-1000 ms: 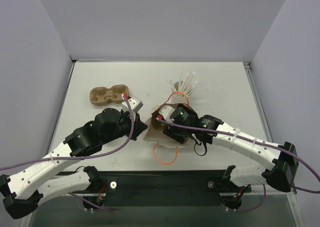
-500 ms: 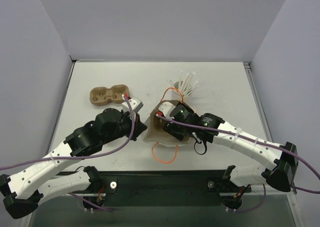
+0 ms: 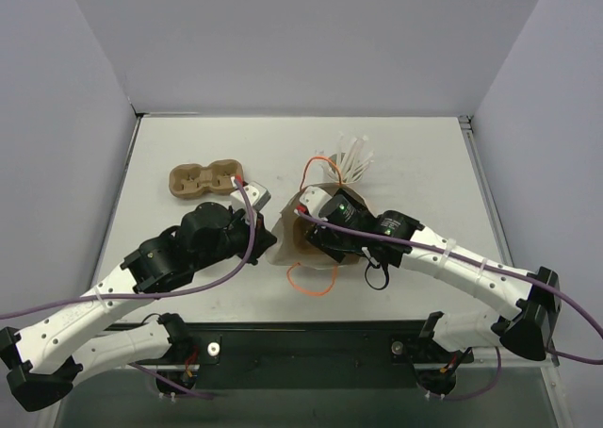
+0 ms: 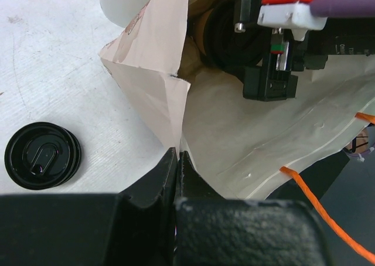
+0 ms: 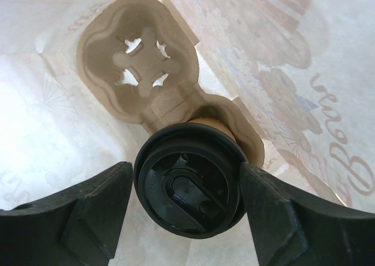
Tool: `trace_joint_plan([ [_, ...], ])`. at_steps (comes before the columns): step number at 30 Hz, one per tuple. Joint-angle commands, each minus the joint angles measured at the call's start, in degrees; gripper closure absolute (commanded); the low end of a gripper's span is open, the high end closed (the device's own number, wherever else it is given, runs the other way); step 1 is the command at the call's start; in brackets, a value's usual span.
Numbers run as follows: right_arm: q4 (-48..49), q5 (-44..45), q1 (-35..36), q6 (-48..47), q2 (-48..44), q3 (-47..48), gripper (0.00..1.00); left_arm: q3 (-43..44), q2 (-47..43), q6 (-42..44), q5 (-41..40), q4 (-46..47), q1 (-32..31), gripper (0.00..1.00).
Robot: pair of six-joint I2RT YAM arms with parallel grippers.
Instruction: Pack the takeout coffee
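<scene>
The paper bag (image 3: 285, 249) is standing open on the table (image 3: 424, 164), and everything is happening around it. The left gripper (image 4: 177, 160) is pinching the bag's rim, jaws pressed tight together on the paper edge, holding that side of the mouth. The right gripper (image 5: 186, 173) is reaching down inside the bag, and the right wrist view is giving us the good look: the takeout coffee (image 5: 190, 190) is sitting at the bottom of the bag, its brown cup seated in one pocket of a cup carrier (image 5: 135, 61), black lid facing up. The right fingers (image 5: 88, 210) are flanking that lid, but the claw is still partly open, not yet clamping the coffee across its lid. The carrier's other pocket, deeper in the bag, is showing its cross-shaped cutout with nothing in it. Just outside the bag, near the pinched edge, a loose black lid (image 4: 42, 154) is lying flat. A spare carrier (image 3: 205, 178) is resting well away from the bag on the left arm's side, a bundle of white sticks (image 3: 350, 159) is standing in a white cup just beyond the bag's far edge, and an orange handle (image 3: 311, 285) is looping out on the bag's near side.
</scene>
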Motion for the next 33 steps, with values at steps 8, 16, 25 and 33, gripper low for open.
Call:
trace_joint_plan([
  [8,-2.0,0.7,-0.1,2.7,-0.4,3.8,0.3,4.4,0.3,0.6,-0.7,-3.1,0.1,1.0],
  [16,-3.4,-2.4,0.5,4.0,-0.5,4.7,0.43,6.1,0.8,1.7,-1.0,-4.8,0.0,1.0],
  [25,-5.5,-6.7,2.5,6.4,-0.8,5.2,0.44,8.1,1.9,1.3,-0.9,-5.8,0.1,1.0],
  [33,-6.6,-5.4,2.9,7.7,-1.4,7.4,0.45,8.6,3.0,0.7,-0.8,-6.4,0.0,1.0],
])
